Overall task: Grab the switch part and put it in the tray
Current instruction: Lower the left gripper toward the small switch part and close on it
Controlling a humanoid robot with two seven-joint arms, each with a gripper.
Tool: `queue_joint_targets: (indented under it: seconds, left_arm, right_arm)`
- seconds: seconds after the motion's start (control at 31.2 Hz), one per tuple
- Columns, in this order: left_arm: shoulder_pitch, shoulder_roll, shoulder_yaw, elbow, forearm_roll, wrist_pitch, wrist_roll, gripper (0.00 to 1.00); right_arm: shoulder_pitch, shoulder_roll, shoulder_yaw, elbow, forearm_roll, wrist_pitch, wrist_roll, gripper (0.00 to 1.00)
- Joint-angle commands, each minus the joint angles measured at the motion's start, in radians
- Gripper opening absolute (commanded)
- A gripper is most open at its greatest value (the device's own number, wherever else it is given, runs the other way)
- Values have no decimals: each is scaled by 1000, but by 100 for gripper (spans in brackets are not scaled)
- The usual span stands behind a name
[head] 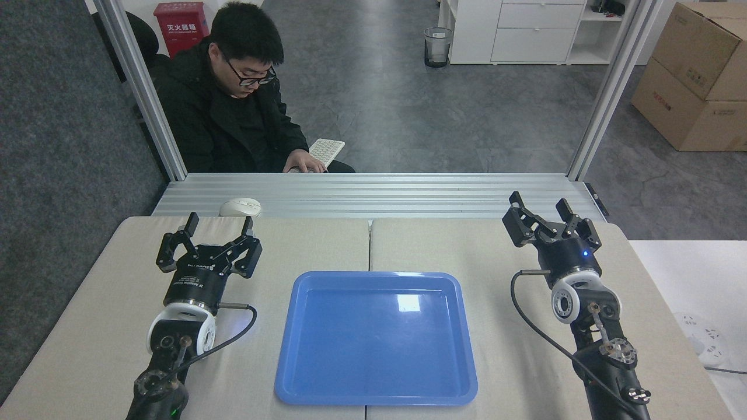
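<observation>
Lying on the near middle of the beige two-panel tabletop (pixel 478 251): the large shallow glossy blue plastic tray (pixel 376 338), straddling the seam between the panels. Flanking it, well apart: the black left gripper (pixel 219 223) to the left, the black right gripper (pixel 540 205) to the right and farther back. Sitting beyond the table's far edge, on the ribbed aluminium ledge (pixel 408 195), far left: a small white computer mouse (pixel 240 206). Sitting behind that ledge, far left: a person in a dark jacket (pixel 233 111), one hand resting on a white keyboard (pixel 325 150).

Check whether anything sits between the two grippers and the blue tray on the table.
Nothing visible does. The glossy blue plastic tray lies bare between the left gripper and the right gripper, both with jaws open, only beige tabletop around it. No switch part is in view.
</observation>
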State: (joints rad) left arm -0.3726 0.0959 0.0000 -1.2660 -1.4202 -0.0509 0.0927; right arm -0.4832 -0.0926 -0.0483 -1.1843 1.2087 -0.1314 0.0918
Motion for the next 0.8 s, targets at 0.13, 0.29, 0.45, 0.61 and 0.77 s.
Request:
queue_joint_targets:
  seconds: [0.13, 0.29, 0.45, 0.61, 0.77]
  left_arm:
    - [135, 2, -8, 22, -2, 0, 4, 100]
    - [164, 2, 27, 42, -3, 0, 30, 100]
    - [196, 4, 58, 62, -3, 2, 32, 100]
    - [211, 5, 61, 115, -3, 3, 65, 100]
    - [218, 7, 57, 142, -5, 26, 94, 100]
  right_arm:
    - [0, -1, 1, 0, 0, -1, 0, 100]
    - [0, -1, 1, 0, 0, -1, 0, 100]
    - [-2, -3, 1, 0, 0, -1, 0, 100]
    - [-2, -1, 1, 0, 0, -1, 0, 100]
    - [-2, -1, 1, 0, 0, -1, 0, 100]
